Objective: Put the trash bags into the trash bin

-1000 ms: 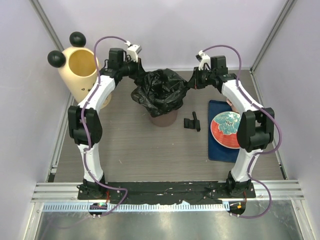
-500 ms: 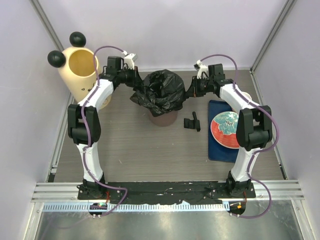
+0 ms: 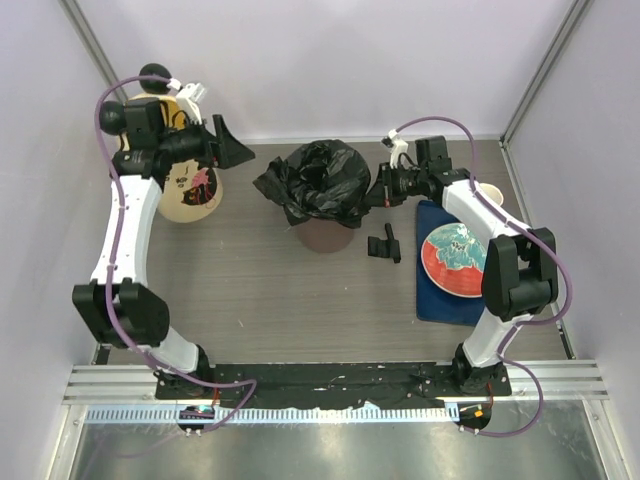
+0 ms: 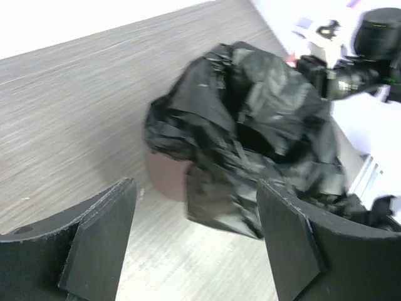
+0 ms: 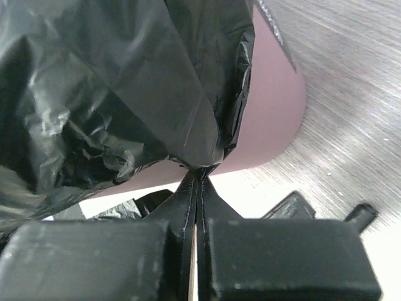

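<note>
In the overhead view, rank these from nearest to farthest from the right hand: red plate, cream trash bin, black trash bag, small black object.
1. black trash bag, centre, pinched in the right hand
2. small black object, close by, centre-right
3. red plate, right side, on the blue mat
4. cream trash bin, far left

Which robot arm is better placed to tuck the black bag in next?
Right, probably: the right gripper pinches the trash bag at the brown bucket. The left gripper hangs open by the cream bin.
</note>
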`<state>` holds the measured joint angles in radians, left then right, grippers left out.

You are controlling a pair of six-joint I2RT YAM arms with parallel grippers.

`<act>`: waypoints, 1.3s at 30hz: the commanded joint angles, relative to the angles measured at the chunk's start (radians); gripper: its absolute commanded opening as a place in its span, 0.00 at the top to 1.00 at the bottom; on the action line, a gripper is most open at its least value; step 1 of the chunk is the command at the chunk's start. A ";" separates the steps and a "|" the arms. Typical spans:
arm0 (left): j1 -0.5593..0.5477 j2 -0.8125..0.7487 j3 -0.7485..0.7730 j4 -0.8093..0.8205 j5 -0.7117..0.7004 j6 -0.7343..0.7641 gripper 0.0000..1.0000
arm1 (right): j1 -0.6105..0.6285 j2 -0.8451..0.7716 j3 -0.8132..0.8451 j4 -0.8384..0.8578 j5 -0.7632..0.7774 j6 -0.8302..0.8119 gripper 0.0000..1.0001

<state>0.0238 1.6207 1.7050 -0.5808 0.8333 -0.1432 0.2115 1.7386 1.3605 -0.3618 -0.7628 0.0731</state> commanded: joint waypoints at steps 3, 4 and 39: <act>-0.015 -0.051 -0.140 0.002 0.145 -0.095 0.16 | 0.028 -0.033 -0.003 0.037 -0.036 -0.029 0.99; -0.028 -0.050 -0.151 0.015 0.115 -0.093 0.16 | 0.028 -0.030 0.000 0.028 -0.033 -0.035 0.99; -0.047 0.154 -0.490 -0.172 -0.468 0.298 1.00 | 0.045 0.308 0.065 -0.249 0.192 -0.317 0.99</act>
<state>-0.0391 1.8294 1.2640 -0.6548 0.5014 0.0662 0.2398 2.0548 1.3911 -0.5209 -0.5995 -0.1673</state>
